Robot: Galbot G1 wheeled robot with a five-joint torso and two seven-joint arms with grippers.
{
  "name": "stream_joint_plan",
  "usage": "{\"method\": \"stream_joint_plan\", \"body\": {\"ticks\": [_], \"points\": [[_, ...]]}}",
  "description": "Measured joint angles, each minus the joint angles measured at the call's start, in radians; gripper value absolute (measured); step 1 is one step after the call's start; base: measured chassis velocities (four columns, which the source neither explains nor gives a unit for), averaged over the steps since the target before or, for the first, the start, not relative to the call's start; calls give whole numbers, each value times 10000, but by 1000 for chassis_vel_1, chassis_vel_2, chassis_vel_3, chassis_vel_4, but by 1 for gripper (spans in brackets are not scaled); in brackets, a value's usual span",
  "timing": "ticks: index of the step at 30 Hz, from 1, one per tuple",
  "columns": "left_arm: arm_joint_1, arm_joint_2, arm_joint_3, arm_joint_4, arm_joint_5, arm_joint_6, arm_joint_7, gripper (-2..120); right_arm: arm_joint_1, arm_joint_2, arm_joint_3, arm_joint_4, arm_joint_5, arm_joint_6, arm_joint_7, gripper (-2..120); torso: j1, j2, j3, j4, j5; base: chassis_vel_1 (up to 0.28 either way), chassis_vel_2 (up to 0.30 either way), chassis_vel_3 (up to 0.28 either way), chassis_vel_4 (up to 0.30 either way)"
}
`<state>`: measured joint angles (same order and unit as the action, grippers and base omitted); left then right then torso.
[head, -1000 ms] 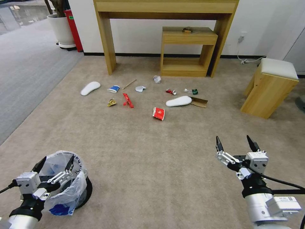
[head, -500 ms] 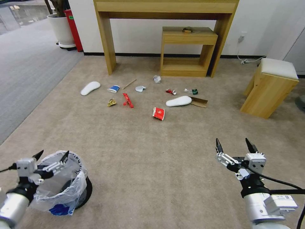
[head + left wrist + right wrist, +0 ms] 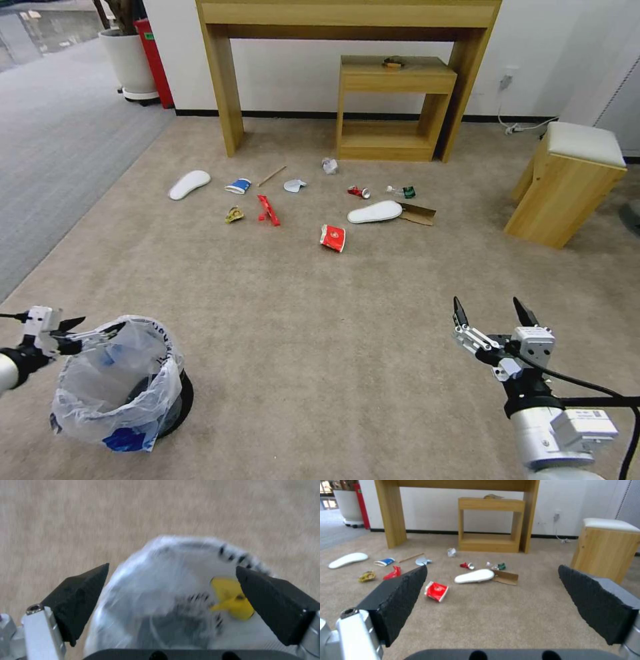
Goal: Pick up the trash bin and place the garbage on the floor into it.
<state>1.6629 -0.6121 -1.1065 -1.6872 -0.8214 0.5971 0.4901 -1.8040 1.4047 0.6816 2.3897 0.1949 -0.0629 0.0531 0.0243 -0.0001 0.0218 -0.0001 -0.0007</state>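
The left gripper (image 3: pixel 83 331) sits at the far left rim of the bin (image 3: pixel 120 383), its fingers spread wide with nothing between them; from its wrist camera the crinkly bag (image 3: pixel 173 590) lies right ahead between the open fingertips, a bit of yellow showing inside. The bin stands upright on the carpet (image 3: pixel 300 320), close in on the robot's left. Over on the right, the right gripper (image 3: pixel 488 312) hangs well above bare carpet, also wide open and empty, pointing toward the mess.

So the job looks to be at its first step: getting hold of the bin. I'd say the next move calls for bringing one finger inside the rim and one outside, then pinching wall and bag together, since the loose plastic alone would likely slip.

Farther out, well apart from the bin, the litter lies untouched: a red cup (image 3: pixel 333 238), a white insole (image 3: pixel 375 212) touching a cardboard piece (image 3: pixel 420 214), a second insole (image 3: pixel 189 185), a blue cup (image 3: pixel 239 186).
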Motion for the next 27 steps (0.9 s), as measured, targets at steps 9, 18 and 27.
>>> {"method": "stream_joint_plan", "body": {"ticks": [9,18,27], "points": [[292,1098,333,1443,352,72,1143,100,-9,59,-43,-359,31,193,9,100,-1,0,-1,0,3,0,0,0,0],[81,870,691,1858,887,169,1530,100,60,-27,-141,-765,310,202,-21,100,0,0,-1,1,2,0,0,0,0],[-151,533,827,2114,1363,147,1840,100,86,-110,-177,-1011,595,182,-70,100,0,0,-1,2,3,0,0,0,0]]}}
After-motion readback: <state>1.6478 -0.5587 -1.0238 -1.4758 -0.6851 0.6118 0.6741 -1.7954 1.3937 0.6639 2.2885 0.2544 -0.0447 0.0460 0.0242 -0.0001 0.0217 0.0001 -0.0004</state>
